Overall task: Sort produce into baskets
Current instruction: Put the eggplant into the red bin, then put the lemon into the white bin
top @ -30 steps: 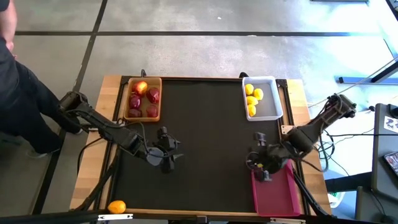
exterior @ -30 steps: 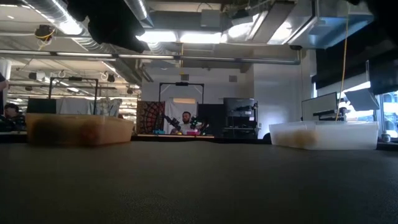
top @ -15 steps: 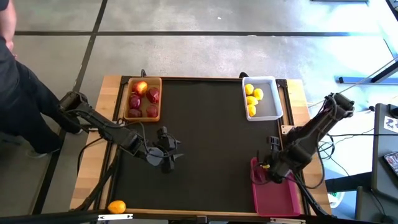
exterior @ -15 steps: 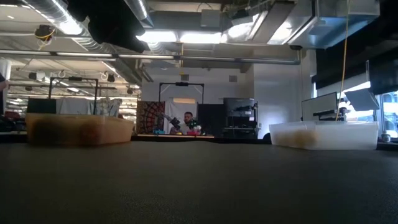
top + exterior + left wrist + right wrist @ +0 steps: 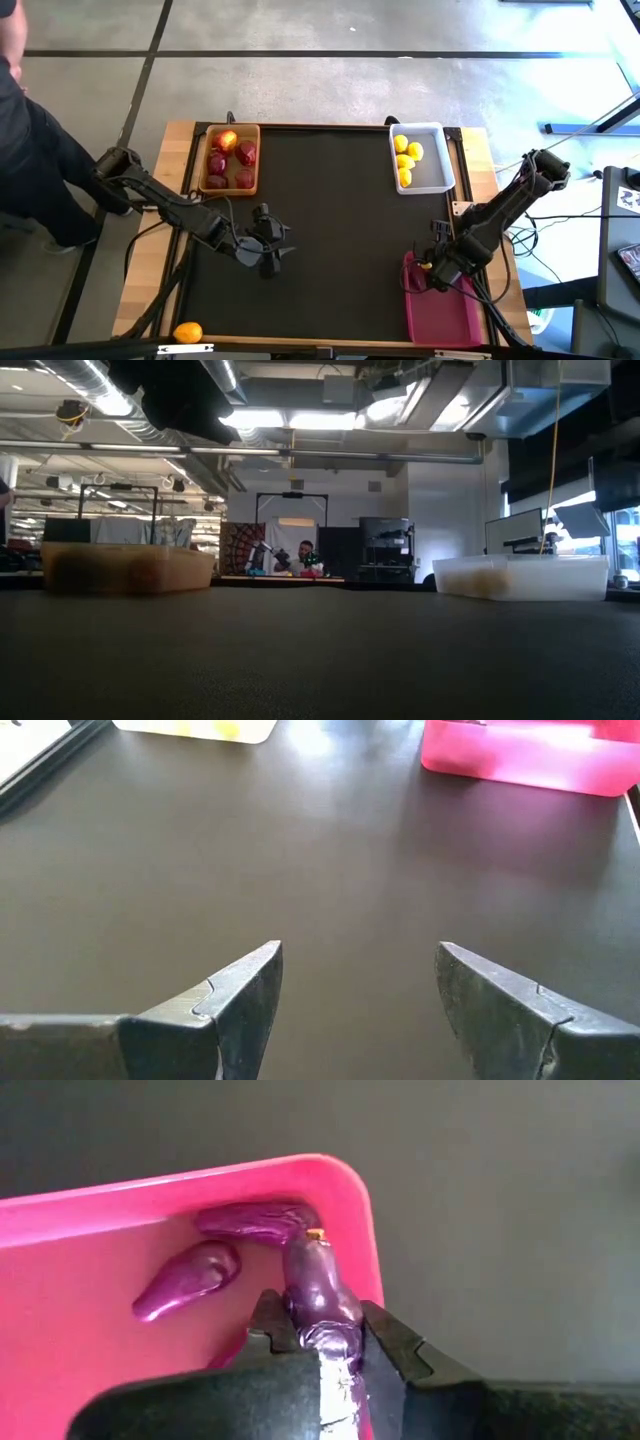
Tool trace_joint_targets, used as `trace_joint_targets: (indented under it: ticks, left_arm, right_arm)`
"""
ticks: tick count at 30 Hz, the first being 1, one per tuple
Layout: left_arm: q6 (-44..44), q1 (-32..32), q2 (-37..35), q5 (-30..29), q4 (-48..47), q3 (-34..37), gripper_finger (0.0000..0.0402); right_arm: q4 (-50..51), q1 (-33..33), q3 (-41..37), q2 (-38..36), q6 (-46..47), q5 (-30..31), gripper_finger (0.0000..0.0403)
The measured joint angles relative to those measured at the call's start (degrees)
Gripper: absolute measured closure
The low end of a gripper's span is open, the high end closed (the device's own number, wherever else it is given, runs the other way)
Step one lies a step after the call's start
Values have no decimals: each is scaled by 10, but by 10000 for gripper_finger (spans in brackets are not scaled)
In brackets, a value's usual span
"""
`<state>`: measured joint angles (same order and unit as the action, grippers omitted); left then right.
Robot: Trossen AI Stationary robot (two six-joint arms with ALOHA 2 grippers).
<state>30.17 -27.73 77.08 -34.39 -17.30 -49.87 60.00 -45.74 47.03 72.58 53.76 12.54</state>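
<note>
My right gripper point(image 5: 432, 275) hangs over the far left corner of the magenta-pink basket point(image 5: 455, 315), shut on a thin dark purple piece point(image 5: 318, 1285). Two more purple pieces point(image 5: 250, 1220) point(image 5: 188, 1278) lie on that basket's floor point(image 5: 80, 1290). Dark red round fruits point(image 5: 217, 164) fill the tan wooden basket point(image 5: 203, 185) at the far left. Yellow fruits point(image 5: 404, 160) sit in the white basket point(image 5: 435, 178) at the far right. My left gripper point(image 5: 272, 250) hovers open over the mat, nothing between its fingers point(image 5: 250, 990). My right gripper pinches the purple piece between its two fingers, on its sides point(image 5: 335, 1330). The fingers come from above, pointing steeply down, and the piece runs along them. Its free end point(image 5: 312, 1245) sticks out past the fingertips toward the basket's corner; whether it touches the piece lying there I cannot tell.
An orange fruit point(image 5: 187, 331) lies on the wooden table edge at the near left, off the black mat point(image 5: 320, 230). The low view shows the wooden basket point(image 5: 125, 570) and the white basket point(image 5: 520, 575) at the mat's far side. A person stands beyond the table's left side.
My right gripper, shut on the purple piece, has come down and gone toward the table's right and near edges, from over the mat to over the pink basket's far left corner. It has tipped to point more steeply down.
</note>
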Motion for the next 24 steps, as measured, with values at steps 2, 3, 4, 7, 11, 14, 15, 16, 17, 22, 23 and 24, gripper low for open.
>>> trace_joint_targets:
  ticks: [2, 3, 4, 7, 11, 14, 15, 16, 17, 22, 23, 24]
  left_arm:
    - [0, 0, 0, 0, 0, 0, 144]
    - [0, 0, 0, 0, 0, 0, 144]
    - [1, 0, 0, 0, 0, 0, 144]
    - [2, 0, 0, 0, 0, 0, 144]
    - [-1, 0, 0, 0, 0, 0, 144]
    - [-1, 0, 0, 0, 0, 0, 144]
    - [-1, 0, 0, 0, 0, 0, 144]
    - [-1, 0, 0, 0, 0, 0, 144]
    - [-1, 0, 0, 0, 2, 0, 144]
    - [-1, 0, 0, 0, 5, 0, 144]
    - [-1, 0, 0, 2, 5, 0, 144]
    - [-1, 0, 0, 9, 5, 0, 144]
  right_arm:
    - [-3, 0, 0, 0, 0, -2, 376]
    - [-2, 0, 0, 0, 0, -2, 371]
    - [-2, 0, 0, 0, 2, -2, 364]
    - [-1, 0, 0, 0, 14, -3, 326]
    - [-1, 0, 0, 0, 14, -22, 265]
    - [1, 0, 11, 0, 14, -32, 232]
    - [1, 0, 17, 0, 14, -32, 224]
    - [1, 0, 25, 0, 13, -31, 218]
    - [2, 0, 34, 0, 12, -30, 213]
    - [-5, 0, 86, 0, -16, 44, 204]
    - [-12, 0, 94, 0, -27, 66, 203]
    - [-23, 0, 100, 0, -38, 88, 203]
